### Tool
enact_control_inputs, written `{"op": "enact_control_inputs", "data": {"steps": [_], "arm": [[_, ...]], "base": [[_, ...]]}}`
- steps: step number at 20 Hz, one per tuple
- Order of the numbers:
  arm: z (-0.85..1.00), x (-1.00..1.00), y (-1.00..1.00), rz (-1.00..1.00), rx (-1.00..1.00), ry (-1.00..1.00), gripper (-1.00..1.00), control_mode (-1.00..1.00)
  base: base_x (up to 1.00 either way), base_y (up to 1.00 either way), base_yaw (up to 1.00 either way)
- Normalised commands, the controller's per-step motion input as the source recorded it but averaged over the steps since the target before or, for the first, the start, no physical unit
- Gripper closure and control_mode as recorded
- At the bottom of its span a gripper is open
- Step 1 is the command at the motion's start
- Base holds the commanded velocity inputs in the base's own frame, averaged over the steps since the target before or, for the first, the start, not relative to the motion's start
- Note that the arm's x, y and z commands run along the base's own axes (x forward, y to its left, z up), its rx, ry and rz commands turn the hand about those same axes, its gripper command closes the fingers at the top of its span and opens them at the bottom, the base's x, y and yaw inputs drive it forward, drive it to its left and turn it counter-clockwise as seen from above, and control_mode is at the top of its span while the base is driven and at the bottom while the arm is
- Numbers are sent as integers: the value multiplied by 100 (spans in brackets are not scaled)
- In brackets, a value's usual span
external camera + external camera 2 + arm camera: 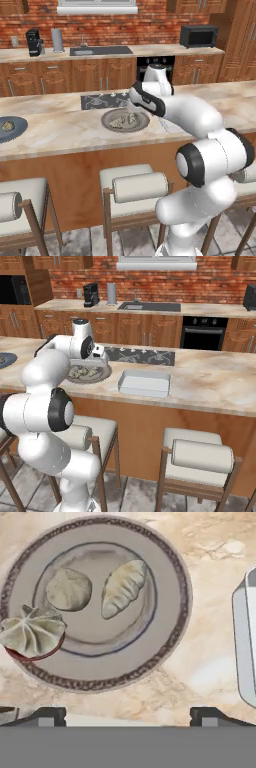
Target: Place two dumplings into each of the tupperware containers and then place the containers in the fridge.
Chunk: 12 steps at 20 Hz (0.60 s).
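On the marble worktop a pale tupperware container lies just right of a round grey plate holding dumplings. The white arm rises at the left, its wrist over the plate's right part. Two stools stand below the worktop's front edge.

Three dumplings on one round grey plate at frame centre — one tupperware container right of it, one darker plate far left, three stools below.
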Motion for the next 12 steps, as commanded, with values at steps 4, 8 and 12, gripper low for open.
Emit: {"op": "enact_control_inputs", "data": {"steps": [4, 8, 12], "arm": [[-32, 83, 6, 0, 0, 14, -100, -100], [-39, 77, 15, 0, 0, 12, -100, -100], [-27, 44, 3, 0, 0, 11, -100, -100]], "base": [[0, 0, 0], [0, 0, 0], [0, 0, 0]]}}
